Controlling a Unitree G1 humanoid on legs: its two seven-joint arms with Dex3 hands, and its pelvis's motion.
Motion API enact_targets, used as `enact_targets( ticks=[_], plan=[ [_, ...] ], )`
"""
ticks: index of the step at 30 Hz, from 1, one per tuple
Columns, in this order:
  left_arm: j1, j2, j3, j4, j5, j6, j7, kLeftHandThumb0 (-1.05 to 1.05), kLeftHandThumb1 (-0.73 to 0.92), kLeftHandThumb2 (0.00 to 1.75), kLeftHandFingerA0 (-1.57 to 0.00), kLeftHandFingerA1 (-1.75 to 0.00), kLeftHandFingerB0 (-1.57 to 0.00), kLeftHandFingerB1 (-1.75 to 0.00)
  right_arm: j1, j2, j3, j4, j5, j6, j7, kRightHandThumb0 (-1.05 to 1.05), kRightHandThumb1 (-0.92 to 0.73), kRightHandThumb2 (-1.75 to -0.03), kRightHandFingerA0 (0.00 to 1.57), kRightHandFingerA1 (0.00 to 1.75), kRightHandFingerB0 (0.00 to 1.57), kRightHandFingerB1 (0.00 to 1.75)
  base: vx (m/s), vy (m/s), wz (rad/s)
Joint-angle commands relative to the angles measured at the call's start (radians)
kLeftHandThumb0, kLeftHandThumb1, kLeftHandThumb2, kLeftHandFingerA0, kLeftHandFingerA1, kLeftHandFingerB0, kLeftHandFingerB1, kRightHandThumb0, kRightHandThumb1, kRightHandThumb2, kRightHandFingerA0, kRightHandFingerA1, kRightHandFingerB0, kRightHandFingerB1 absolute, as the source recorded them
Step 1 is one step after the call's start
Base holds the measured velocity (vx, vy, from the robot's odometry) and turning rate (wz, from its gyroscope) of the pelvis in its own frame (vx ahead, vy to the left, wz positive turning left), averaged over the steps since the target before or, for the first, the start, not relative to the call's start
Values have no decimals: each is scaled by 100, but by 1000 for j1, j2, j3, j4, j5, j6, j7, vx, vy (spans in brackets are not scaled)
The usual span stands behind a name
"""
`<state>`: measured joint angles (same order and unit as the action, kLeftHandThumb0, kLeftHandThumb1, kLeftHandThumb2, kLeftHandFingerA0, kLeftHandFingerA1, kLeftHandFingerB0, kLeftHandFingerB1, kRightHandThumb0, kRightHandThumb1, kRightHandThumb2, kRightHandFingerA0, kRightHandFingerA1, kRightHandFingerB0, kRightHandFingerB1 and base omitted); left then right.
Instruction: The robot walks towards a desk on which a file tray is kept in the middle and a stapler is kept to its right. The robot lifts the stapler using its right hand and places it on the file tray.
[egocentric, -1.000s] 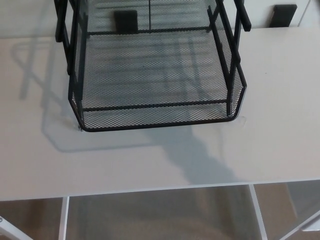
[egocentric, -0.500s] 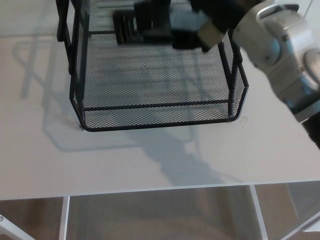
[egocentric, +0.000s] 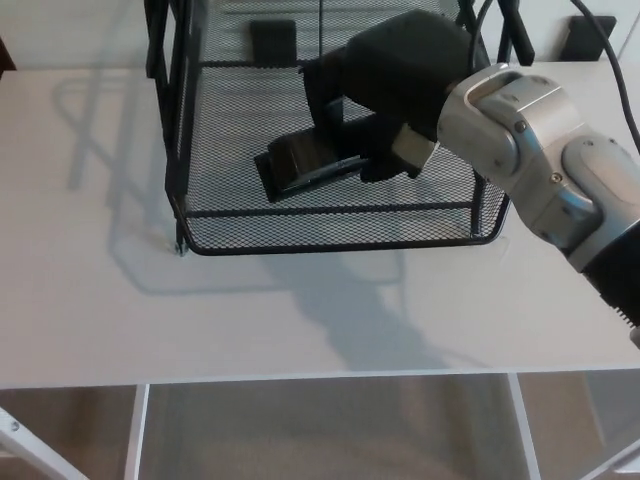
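A black wire-mesh file tray (egocentric: 330, 230) stands in the middle of the white desk (egocentric: 110, 300). Inside it, low over the tray's bottom tier, is the black stapler (egocentric: 305, 160), tilted with its nose toward the tray's left. My right hand (egocentric: 385, 90) comes in from the right over the tray's right wall and is shut on the stapler's rear end, fingers wrapped around it. I cannot tell whether the stapler touches the mesh. My left hand does not show.
The tray's upright posts (egocentric: 165, 60) and upper tier rise at the back. Two black blocks (egocentric: 590, 35) sit at the desk's far edge. The desk's front edge (egocentric: 320, 380) runs across below, with the white frame and floor under it.
My right arm has come further in and lowered the stapler into the tray's bottom tier. The whole view has also shifted a little to the right.
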<state>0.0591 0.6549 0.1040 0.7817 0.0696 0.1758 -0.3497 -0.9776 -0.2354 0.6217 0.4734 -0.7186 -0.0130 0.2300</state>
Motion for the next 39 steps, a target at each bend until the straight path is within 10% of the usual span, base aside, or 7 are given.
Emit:
enact_targets(
  ticks=[1,3,4,8,11,19,39],
  plan=[
    [0,7,-2,11,9,-49,12,-72,92,76,-17,-49,-12,-37,20,0,-11,18,-14,35,42,-35,-68,-62,64,127,53,38,0,0,0],
    [-1,8,-10,10,17,-62,14,-72,92,76,-17,-49,-12,-37,20,-2,-14,12,-19,36,41,-35,-68,-62,64,127,53,38,0,0,0],
    [1,-1,14,6,-12,-41,6,-35,59,115,-1,-52,0,-50,15,2,-12,-6,-31,57,50,-54,-48,-80,22,54,10,41,0,0,0],
    [1,0,17,8,-15,-32,-7,-75,78,106,-9,-51,-5,-41,-21,-1,-11,-43,-59,103,105,-76,-42,-76,0,12,0,11,0,0,0],
    [6,3,7,-4,-3,-35,2,-35,58,115,-2,-52,0,-50,-51,-9,-10,-58,-67,116,154,-77,-38,-70,0,0,0,6,0,0,0],
    [6,12,-11,1,15,-41,5,-76,92,73,-18,-47,-12,-35,-87,-33,-17,-112,-68,128,247,-84,-49,-84,0,14,0,0,0,0,0],
    [-1,16,0,39,6,-22,13,-76,75,101,-15,-54,-10,-46,-22,-506,-771,-773,379,239,595,-92,-56,-91,0,15,0,7,0,0,0]
  ],
)
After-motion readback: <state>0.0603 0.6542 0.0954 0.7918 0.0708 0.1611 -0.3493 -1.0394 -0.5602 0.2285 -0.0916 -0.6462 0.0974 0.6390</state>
